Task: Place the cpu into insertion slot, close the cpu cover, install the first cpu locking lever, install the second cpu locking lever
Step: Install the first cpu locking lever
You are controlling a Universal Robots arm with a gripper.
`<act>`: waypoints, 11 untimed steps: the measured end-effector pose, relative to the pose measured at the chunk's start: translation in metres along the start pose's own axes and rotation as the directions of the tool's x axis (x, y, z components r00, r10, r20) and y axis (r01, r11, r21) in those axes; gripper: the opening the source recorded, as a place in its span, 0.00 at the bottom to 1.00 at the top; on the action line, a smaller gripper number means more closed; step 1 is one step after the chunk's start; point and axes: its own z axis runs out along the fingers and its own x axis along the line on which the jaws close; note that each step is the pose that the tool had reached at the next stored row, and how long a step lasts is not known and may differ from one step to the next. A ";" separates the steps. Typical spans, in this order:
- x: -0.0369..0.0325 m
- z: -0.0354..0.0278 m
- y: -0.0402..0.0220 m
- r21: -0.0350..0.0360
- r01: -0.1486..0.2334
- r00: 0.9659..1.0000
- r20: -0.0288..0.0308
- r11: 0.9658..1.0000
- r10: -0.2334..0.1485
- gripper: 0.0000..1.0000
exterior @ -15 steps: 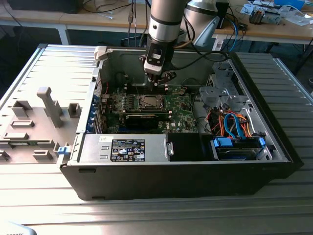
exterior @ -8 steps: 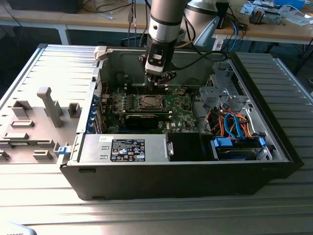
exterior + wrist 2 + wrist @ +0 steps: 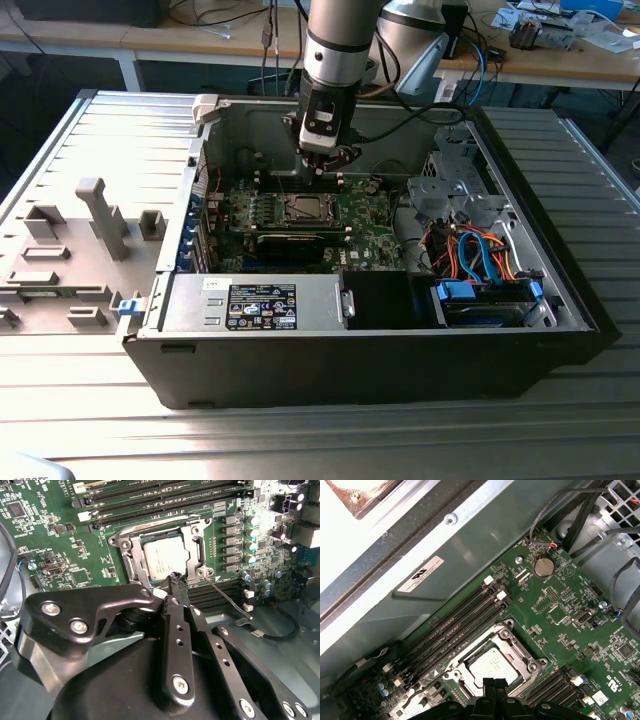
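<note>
The cpu [image 3: 165, 557] lies flat in the socket on the green motherboard [image 3: 75, 545], its dull silver top showing through the window of the cpu cover [image 3: 196, 545]. The cover is down around the chip; the same cpu [image 3: 492, 666] and cover [image 3: 517, 650] appear in the first wrist view. A thin locking lever [image 3: 226, 596] sticks out from one socket corner, away from the frame. My gripper [image 3: 175, 578] is shut with nothing between its fingers, its tips over the socket's edge, to the side of that corner. In the exterior view the gripper [image 3: 325, 160] hangs just above the socket [image 3: 303, 208].
The motherboard sits in an open computer case [image 3: 560, 310]. Long black memory slots [image 3: 460, 625] run beside the socket. A labelled power supply box [image 3: 255, 303] lies along the case's front, drive cages and coloured cables [image 3: 475, 250] at the exterior view's right. Grey fixtures [image 3: 105, 215] stand outside.
</note>
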 end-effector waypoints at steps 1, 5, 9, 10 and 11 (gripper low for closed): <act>0.0000 0.0000 0.0000 0.000 0.003 1.000 0.000 1.000 -0.003 0.11; 0.0000 0.0000 0.0000 0.002 0.017 1.000 0.000 1.000 -0.017 0.11; 0.0000 0.0000 0.0000 0.003 0.036 0.999 0.001 0.999 -0.036 0.11; 0.0000 0.0000 0.0000 0.003 0.040 0.999 0.001 0.999 -0.040 0.11; 0.0000 0.0000 0.0000 0.004 0.051 0.999 0.001 0.999 -0.051 0.11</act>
